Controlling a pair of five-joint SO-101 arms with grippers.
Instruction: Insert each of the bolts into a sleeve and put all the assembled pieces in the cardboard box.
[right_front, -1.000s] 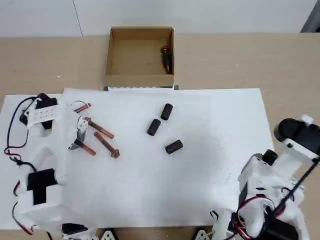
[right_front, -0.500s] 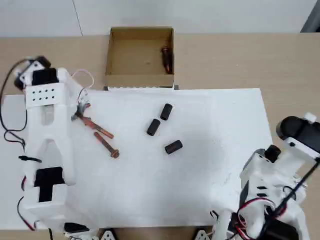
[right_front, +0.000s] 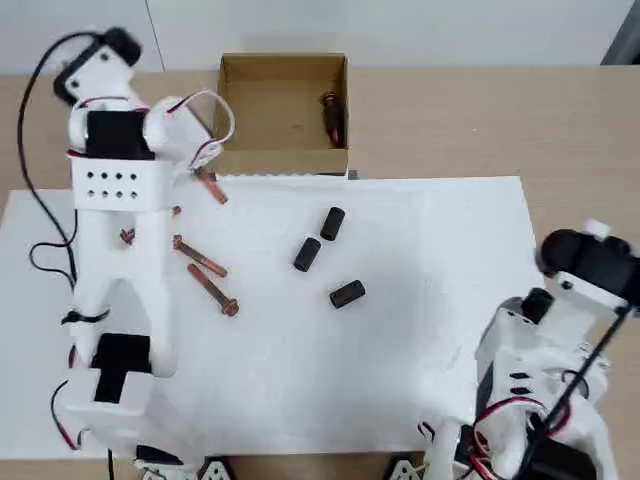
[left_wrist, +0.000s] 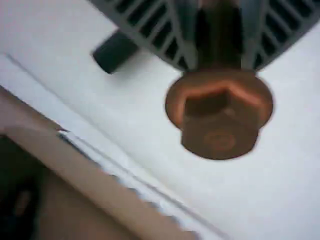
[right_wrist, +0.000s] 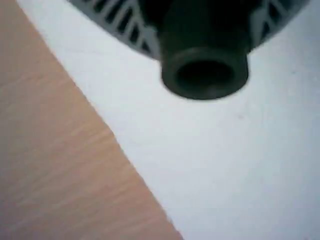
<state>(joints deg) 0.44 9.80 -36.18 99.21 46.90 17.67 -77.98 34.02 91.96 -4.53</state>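
Observation:
My left gripper (right_front: 203, 176) is shut on a copper bolt (right_front: 211, 188), held above the white mat's far left edge just in front of the cardboard box (right_front: 228, 104). In the left wrist view the bolt's hex head (left_wrist: 219, 117) hangs below the left gripper (left_wrist: 219, 45). Two more bolts (right_front: 200, 257) (right_front: 213, 290) lie on the mat by the left arm. Three black sleeves (right_front: 333, 222) (right_front: 307, 254) (right_front: 348, 294) lie mid-mat. An assembled piece (right_front: 332, 115) lies in the box. My right gripper (right_wrist: 205, 30) is shut on a black sleeve (right_wrist: 205, 70), low over the mat's edge.
The white mat (right_front: 420, 300) covers most of the wooden table (right_front: 450, 120). The right arm (right_front: 560, 340) is folded at the near right corner. The left arm's white body (right_front: 115, 250) hides part of the mat's left side, where small copper bits (right_front: 127, 236) peek out.
The left arm rose from the mat's left side with a bolt and swung toward the box. The right arm has barely shifted.

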